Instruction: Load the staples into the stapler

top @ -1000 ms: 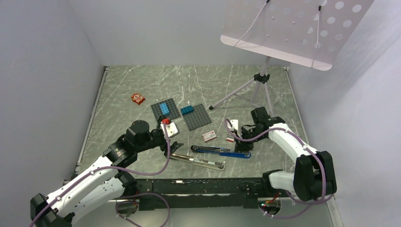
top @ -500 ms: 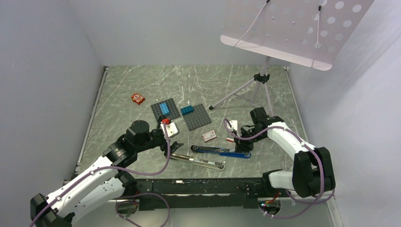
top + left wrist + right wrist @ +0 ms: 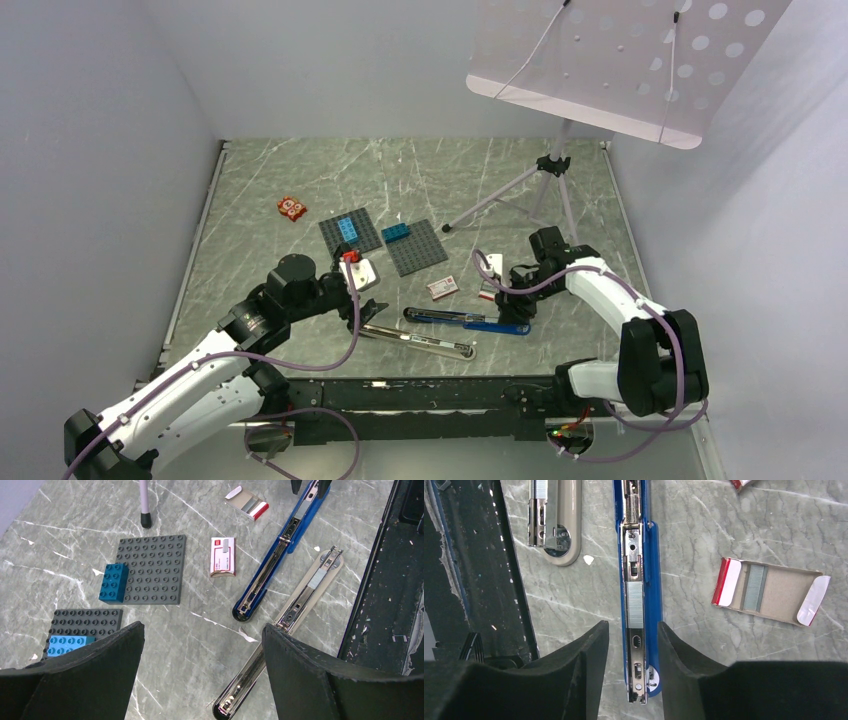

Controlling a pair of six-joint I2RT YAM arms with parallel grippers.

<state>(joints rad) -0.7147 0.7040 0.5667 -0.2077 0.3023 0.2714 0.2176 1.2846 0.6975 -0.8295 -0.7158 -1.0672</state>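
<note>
The blue stapler (image 3: 638,580) lies opened flat, with a strip of staples (image 3: 635,605) resting in its metal channel. My right gripper (image 3: 632,627) is open and straddles the stapler's end, with a gap on each side. Behind it lies the open staples tray (image 3: 774,592), still holding a short strip. The white staples box (image 3: 222,556) lies behind the blue stapler (image 3: 280,555). My left gripper (image 3: 202,627) is open wide and empty above the table, its right finger over a beige stapler (image 3: 300,600) that is also opened out.
Two grey studded plates (image 3: 351,232) (image 3: 416,246) carrying blue bricks sit behind the staplers. An orange-red tile (image 3: 292,208) lies at the back left. A tripod stand (image 3: 553,170) rises at the back right. A black rail (image 3: 420,395) runs along the near edge.
My right gripper's fingers have spread apart over the end of the blue stapler. The left arm has not moved.
</note>
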